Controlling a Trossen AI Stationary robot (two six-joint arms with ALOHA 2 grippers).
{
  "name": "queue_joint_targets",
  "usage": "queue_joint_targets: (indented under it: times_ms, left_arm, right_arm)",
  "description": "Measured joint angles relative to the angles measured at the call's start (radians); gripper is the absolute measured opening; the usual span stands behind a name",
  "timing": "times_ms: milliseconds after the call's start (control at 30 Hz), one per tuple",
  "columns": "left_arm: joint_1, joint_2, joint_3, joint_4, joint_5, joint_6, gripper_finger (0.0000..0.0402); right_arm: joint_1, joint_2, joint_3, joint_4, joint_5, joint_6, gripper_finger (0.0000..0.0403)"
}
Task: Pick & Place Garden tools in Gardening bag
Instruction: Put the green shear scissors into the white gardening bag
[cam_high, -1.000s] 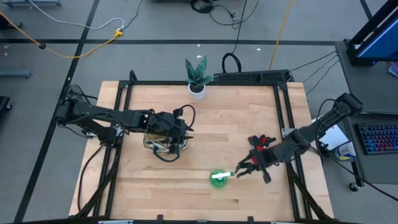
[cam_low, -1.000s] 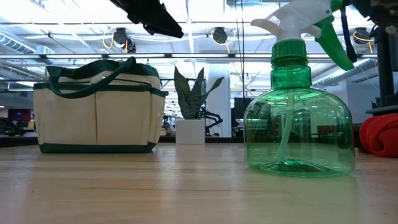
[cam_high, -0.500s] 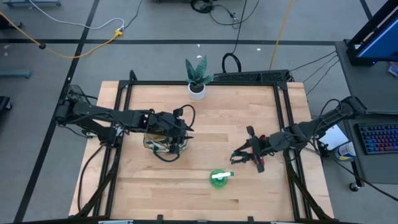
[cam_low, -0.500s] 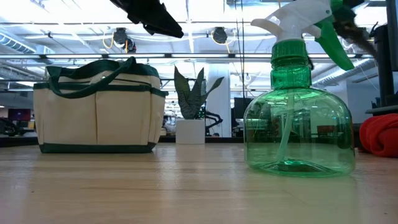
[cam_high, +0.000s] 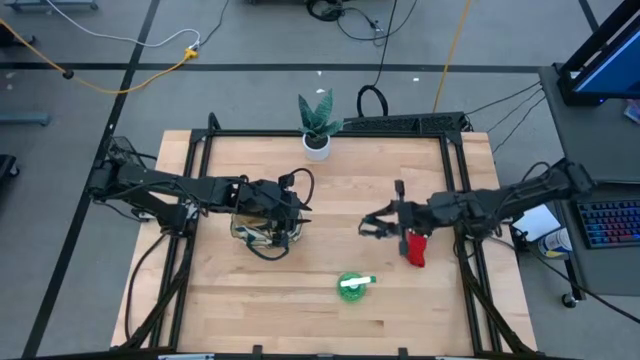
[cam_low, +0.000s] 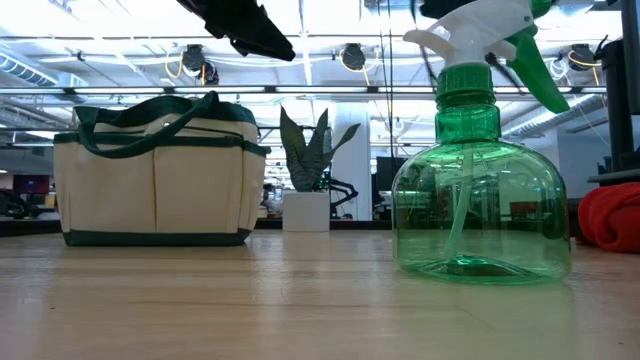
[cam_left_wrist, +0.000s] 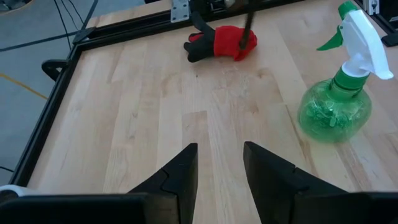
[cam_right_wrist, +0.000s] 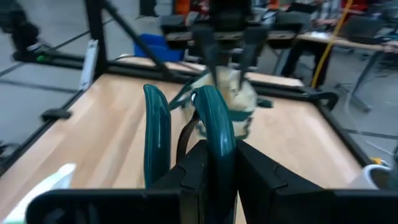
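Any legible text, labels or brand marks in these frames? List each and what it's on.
None readable.
Cream canvas gardening bag: no print visible.
Green plastic spray bottle: no label.
Red-black glove: no marking.
Keyboard beside the table: keys too small to read.

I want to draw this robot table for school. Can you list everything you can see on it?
gardening bag: one, cream with dark green trim, left part of the table, below the left gripper
plant: one, green in a white pot, far edge
spray bottle: one, clear green with a white top, near edge
glove: one, red and black, right side
handled tool: one, teal handles, held in the air
table: one, light wood
left gripper: open, empty
right gripper: shut on the handled tool
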Motion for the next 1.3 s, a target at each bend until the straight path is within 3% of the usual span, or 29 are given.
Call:
queue_joint_targets:
  times_ms: [467,833,1067,1300]
  left_arm:
    - [0.000,0.000,0.000,0.051,-0.001,0.000,0.0131]
    - [0.018,0.000,0.000,0.139,-0.002,-0.028,0.0131]
    - [0.058,-0.006,0.000,0.075,-0.029,-0.039,0.0132]
    - [0.093,-0.061,0.002,0.050,-0.032,-0.199,0.0132]
  right_arm:
    - [-0.168,0.192,0.000,0.336,0.000,-0.057,0.0054]
    - [-0.191,0.216,0.000,0.374,0.007,-0.129,0.0054]
    - [-0.190,0.211,-0.001,0.406,0.003,-0.187,0.0054]
    - [-0.196,0.215,0.000,0.431,0.000,-0.127,0.0054]
